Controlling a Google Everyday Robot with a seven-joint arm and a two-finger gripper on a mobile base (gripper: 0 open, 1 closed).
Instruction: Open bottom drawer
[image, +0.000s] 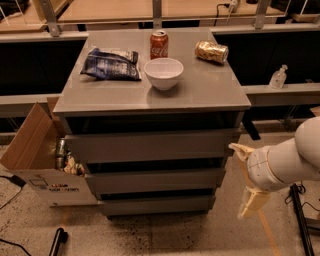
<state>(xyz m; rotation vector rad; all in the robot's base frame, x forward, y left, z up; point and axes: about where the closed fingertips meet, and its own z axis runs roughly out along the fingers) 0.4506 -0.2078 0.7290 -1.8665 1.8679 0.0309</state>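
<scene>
Far left, mid frame: open cardboard box (31, 159) on the floor, flap up, touching the cabinet's left side. Printed label on its front, text not readable. Loose cans (62, 153) inside.
Lower left: black cable (11, 196) on the floor, black handle-like object (57, 241) near the bottom edge.

Centre: grey cabinet (210, 95), three handleless fronts stacked.
On its top:
- dark blue snack bag (110, 64), brand illegible
- red can (159, 44), upright, white Coca-Cola script
- white bowl (163, 73), just in front of the red can
- gold can (211, 51), lying on its side at the back right, label unreadable

bottom drawer (157, 205): lower centre, lowest and narrowest front, just above the floor. It looks shut, with a dark gap above it. Long axis runs left-right across the frame, face points at the camera. Nothing stands in front of it. The box sits left of it.

Right, upper-mid: clear pump bottle (278, 77) on the ledge behind the cabinet.

Right edge: white arm (290, 161) coming in from the side. gripper (239, 180) sits beside the cabinet's right side, level with the lower two fronts, touching neither. Cream fingers (252, 202) spread wide, one high and one low, holding nothing. Black pole (300, 220) on the floor behind it.
</scene>
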